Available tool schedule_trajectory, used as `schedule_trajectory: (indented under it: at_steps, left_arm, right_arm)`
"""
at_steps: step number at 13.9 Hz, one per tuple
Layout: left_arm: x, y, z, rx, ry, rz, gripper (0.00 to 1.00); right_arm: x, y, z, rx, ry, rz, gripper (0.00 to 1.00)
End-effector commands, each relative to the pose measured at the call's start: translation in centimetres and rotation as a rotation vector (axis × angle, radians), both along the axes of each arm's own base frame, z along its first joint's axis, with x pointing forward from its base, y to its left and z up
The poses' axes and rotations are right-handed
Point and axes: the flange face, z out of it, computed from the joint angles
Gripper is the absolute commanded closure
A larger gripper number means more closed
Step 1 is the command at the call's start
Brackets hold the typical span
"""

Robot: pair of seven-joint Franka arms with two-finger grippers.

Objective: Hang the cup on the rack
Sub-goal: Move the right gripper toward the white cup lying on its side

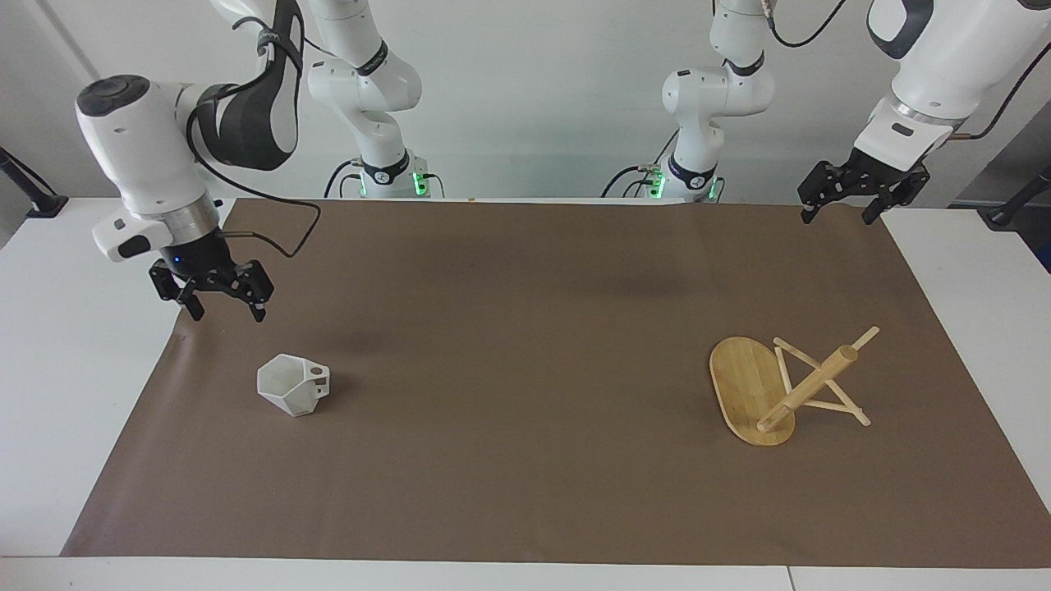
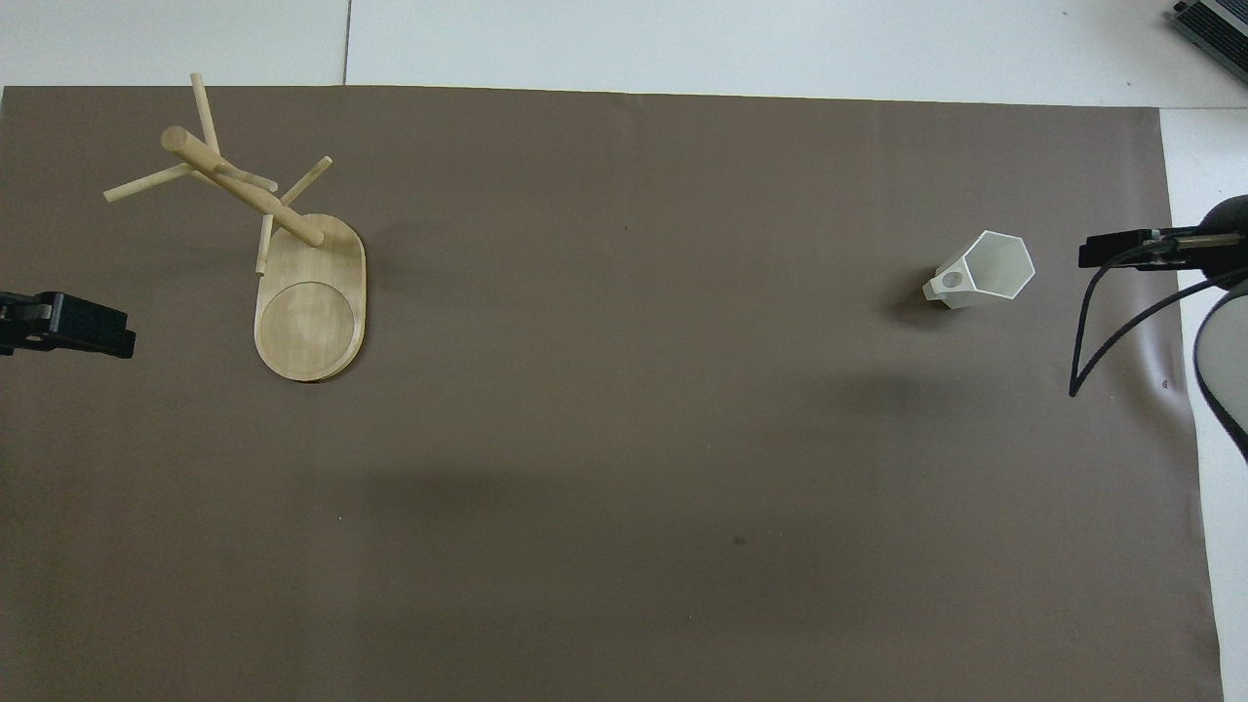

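Two open grippers above a brown mat, cup and rack untouched.
We see the right gripper [image 1: 220, 305], fingers spread and empty, moving at the frame's left, still high and to one side of the white faceted cup [image 1: 293, 384] standing on the mat [image 1: 509, 345]; the left gripper [image 1: 846, 209], also open, waits at upper right, while the bamboo rack [image 1: 776, 386] sits at lower right.
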Motion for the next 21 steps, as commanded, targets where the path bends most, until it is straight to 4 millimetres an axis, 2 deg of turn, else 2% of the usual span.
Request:
schedule_trajectory:
  at_steps: [1,8,11,15,21]
  left_arm:
    - [-0.5,0.2,0.1,0.014,0.000,0.010,0.00]
    - [-0.5,0.1,0.1,0.014,0.001,0.009,0.00]
    - [-0.5,0.1,0.1,0.014,0.001,0.007,0.00]
    - [-0.5,0.1,0.1,0.014,0.001,0.009,0.00]
    - [-0.5,0.2,0.1,0.014,0.000,0.010,0.00]
  right_arm:
    - [0.7,-0.7,-2.2,-0.002,-0.015,0.048,0.00]
    - [2.3,-1.1,-6.7,-0.028,-0.050,0.090,0.00]
    - [2.4,-1.2,-8.6,-0.030,-0.055,0.083,0.00]
    - [2.2,-1.2,-10.3,-0.031,-0.045,0.084,0.00]
    - [2.3,-1.2,-11.8,-0.030,-0.033,0.084,0.00]
